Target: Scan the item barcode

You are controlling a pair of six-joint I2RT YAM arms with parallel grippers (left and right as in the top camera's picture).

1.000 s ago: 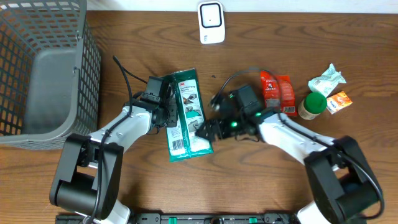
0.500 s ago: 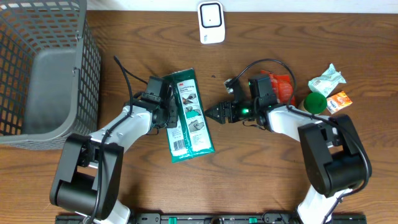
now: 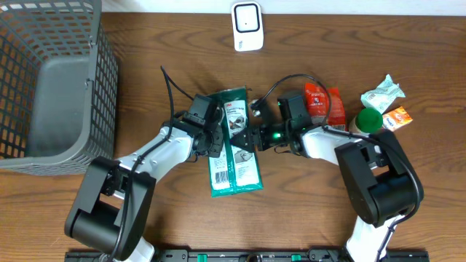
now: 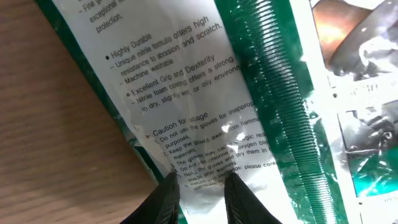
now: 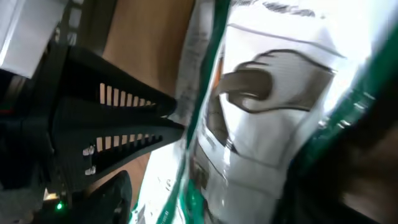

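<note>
Narrowly, left pincer (image 4: 200,190) pinching glove packet (image 4: 186,93), right pincer (image 3: 247,138) parted.

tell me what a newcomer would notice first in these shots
The green glove package mid-table draws the eye, with the left end effector pinching one long edge and the right end effector up against the other. Next comes the big grey basket filling the far left, then the white scanner at the top edge, centre.
</note>
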